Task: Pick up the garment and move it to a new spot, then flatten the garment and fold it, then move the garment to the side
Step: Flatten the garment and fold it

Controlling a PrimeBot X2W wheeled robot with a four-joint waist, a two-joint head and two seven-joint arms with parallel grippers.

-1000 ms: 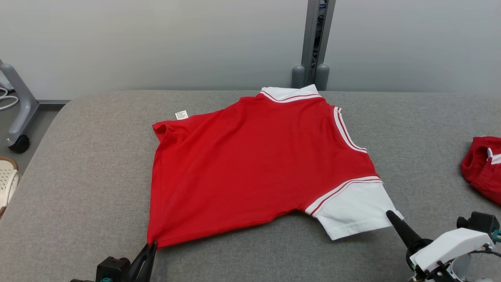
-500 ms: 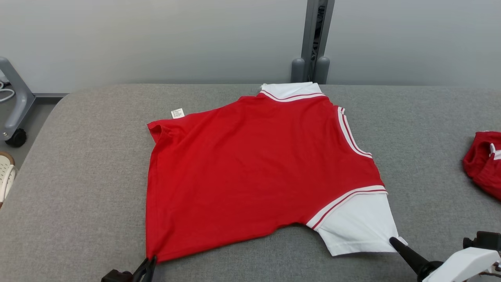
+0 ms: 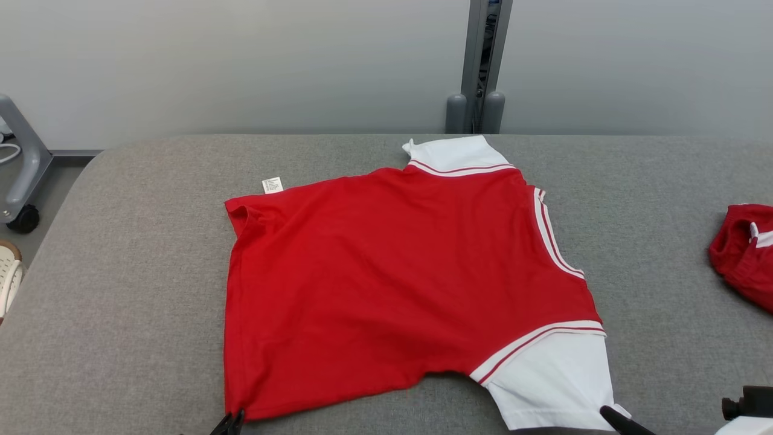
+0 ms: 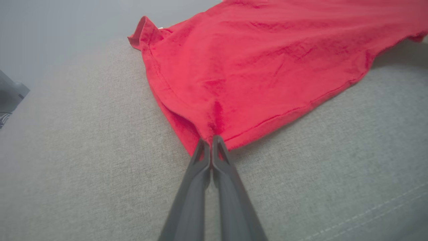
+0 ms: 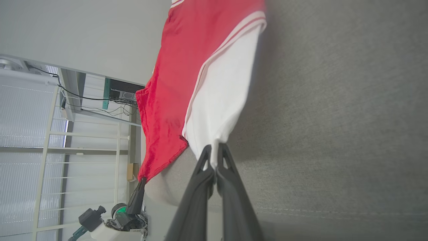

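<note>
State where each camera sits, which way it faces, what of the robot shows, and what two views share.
Head view: on the head, facing forward and down at the red shirt with white sleeves on the grey fabric table; left gripper and right gripper at bottom.
Left wrist view: on the left wrist, along the left gripper, shut on red hem.
Right wrist view: on the right wrist, along the right gripper, shut on white sleeve.
Shared: both wrist views show the left gripper.

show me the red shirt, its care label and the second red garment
red shirt [image 3: 374, 284], head view, middle of its red body
care label [image 3: 272, 185], head view, centre of the white tag
second red garment [image 3: 740, 257], head view, on its bunched red fabric
</note>
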